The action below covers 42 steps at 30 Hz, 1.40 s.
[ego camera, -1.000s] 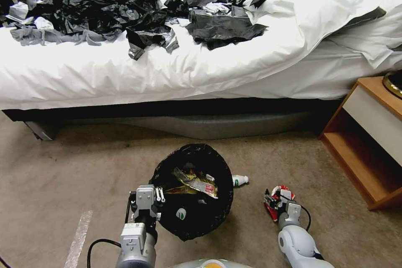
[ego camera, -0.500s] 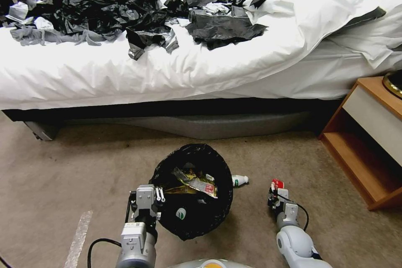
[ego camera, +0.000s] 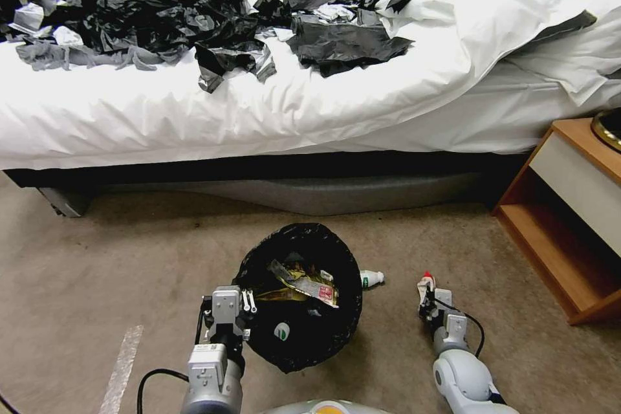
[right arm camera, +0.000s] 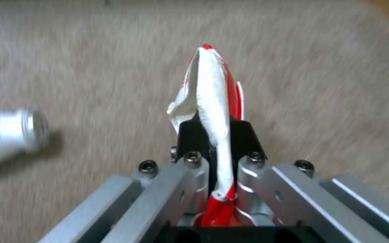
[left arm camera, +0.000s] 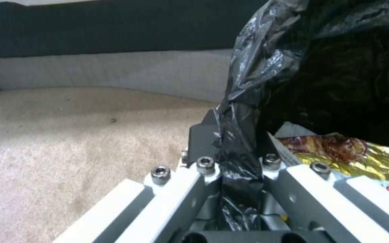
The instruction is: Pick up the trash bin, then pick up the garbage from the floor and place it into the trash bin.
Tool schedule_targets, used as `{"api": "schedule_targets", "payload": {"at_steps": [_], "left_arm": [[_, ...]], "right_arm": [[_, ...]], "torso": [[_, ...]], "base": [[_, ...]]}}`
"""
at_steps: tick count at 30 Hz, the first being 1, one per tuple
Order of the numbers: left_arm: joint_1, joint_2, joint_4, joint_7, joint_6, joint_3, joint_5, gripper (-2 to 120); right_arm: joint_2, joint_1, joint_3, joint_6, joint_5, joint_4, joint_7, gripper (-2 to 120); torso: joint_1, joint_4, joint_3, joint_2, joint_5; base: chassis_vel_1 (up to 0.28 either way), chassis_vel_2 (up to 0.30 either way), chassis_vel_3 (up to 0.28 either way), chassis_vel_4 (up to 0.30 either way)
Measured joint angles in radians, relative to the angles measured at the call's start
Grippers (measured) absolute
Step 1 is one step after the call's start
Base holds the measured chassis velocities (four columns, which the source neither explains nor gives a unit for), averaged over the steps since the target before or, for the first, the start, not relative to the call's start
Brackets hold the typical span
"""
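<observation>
The trash bin [ego camera: 297,297] stands on the carpet, lined with a crinkly black bag [left arm camera: 338,67]. My left gripper [ego camera: 242,301] is shut on its near-left rim, the bag's fold pinched between the jaws [left arm camera: 235,135]. Inside the bin lie a yellow wrapper [ego camera: 304,281] [left arm camera: 347,155] and other litter. To the bin's right, my right gripper [ego camera: 427,301] [right arm camera: 215,130] is shut on a red and white wrapper [ego camera: 425,283] [right arm camera: 212,91], which sticks out past the fingertips just above the floor. A small white bottle [ego camera: 370,279] [right arm camera: 5,135] lies on the carpet between the bin and that gripper.
A bed [ego camera: 259,116] with white sheets spans the back, and a heap of black plastic sheets [ego camera: 162,13] lies on it. A wooden nightstand [ego camera: 569,207] stands at the right. A pale tape strip [ego camera: 121,369] marks the carpet at the left.
The right gripper has shut and risen slightly with the red and white wrapper, which now stands up narrow between the fingers. The left gripper and the bin have stayed put.
</observation>
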Motion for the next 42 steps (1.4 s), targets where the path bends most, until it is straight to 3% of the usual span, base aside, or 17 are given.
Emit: {"api": "schedule_targets", "payload": {"at_steps": [3,8,11,12,14,15,18,24,29,42], "left_arm": [[0.001,0.0,0.0,0.0,-0.001,0.002,0.006,1],[0.002,-0.001,0.004,0.0,-0.002,0.013,0.016,1],[0.002,-0.002,0.009,0.0,-0.002,0.021,0.022,1],[0.002,-0.002,0.009,0.0,-0.002,0.021,0.022,1],[0.002,-0.002,0.01,0.001,-0.003,0.023,0.024,1],[0.002,-0.002,0.01,0.001,-0.003,0.023,0.024,1],[0.004,0.0,0.012,0.001,-0.003,0.027,0.022,1],[0.002,0.001,0.013,0.002,-0.003,0.03,0.021,1],[-0.001,0.0,0.015,0.003,-0.003,0.032,0.021,1],[-0.009,0.0,0.016,0.007,-0.002,0.03,0.013,1]], "right_arm": [[-0.006,-0.019,0.002,0.015,-0.014,0.078,0.012,0],[-0.012,-0.047,0.001,0.131,-0.08,0.225,-0.016,0],[-0.025,-0.095,-0.018,0.302,-0.1,0.453,-0.223,0],[-0.025,-0.095,-0.018,0.302,-0.1,0.453,-0.223,0],[-0.034,-0.116,-0.045,0.379,-0.1,0.563,-0.385,0],[-0.034,-0.116,-0.045,0.379,-0.1,0.563,-0.385,0],[-0.057,-0.154,-0.119,0.429,-0.109,0.666,-0.53,0],[-0.096,-0.195,-0.239,0.443,-0.171,0.682,-0.572,0],[-0.101,-0.201,-0.311,0.449,-0.224,0.608,-0.572,0],[-0.109,-0.225,-0.306,0.46,-0.241,0.502,-0.56,0]], "torso": [[0.0,-0.0001,0.0,0.0,-0.0001],[0.0,0.0,0.0,0.0,-0.0001],[0.0,-0.0001,0.0,0.0,-0.0002],[0.0,-0.0001,0.0,0.0,-0.0002],[0.0,0.0001,0.0,0.0,-0.0003],[0.0,0.0001,0.0,0.0,-0.0003],[0.0,-0.0001,0.0,0.0,-0.0003],[0.0,0.0,0.0,0.0,-0.0001],[0.0,0.0001,0.0,0.0,0.0],[0.0,0.0,0.0,0.0,-0.0001]], "base": [[0.0,0.0,0.0,0.0],[0.0,0.0,0.0,0.0],[0.0,0.0,0.0,0.0],[0.0,0.0,0.0,0.0],[0.0,0.0,0.0,0.0],[0.0,0.0,0.0,0.0],[0.0,0.0,0.0,0.0],[0.0,0.0,0.0,0.0],[0.0,0.0,0.0,0.0],[0.0,0.0,0.0,0.0]]}}
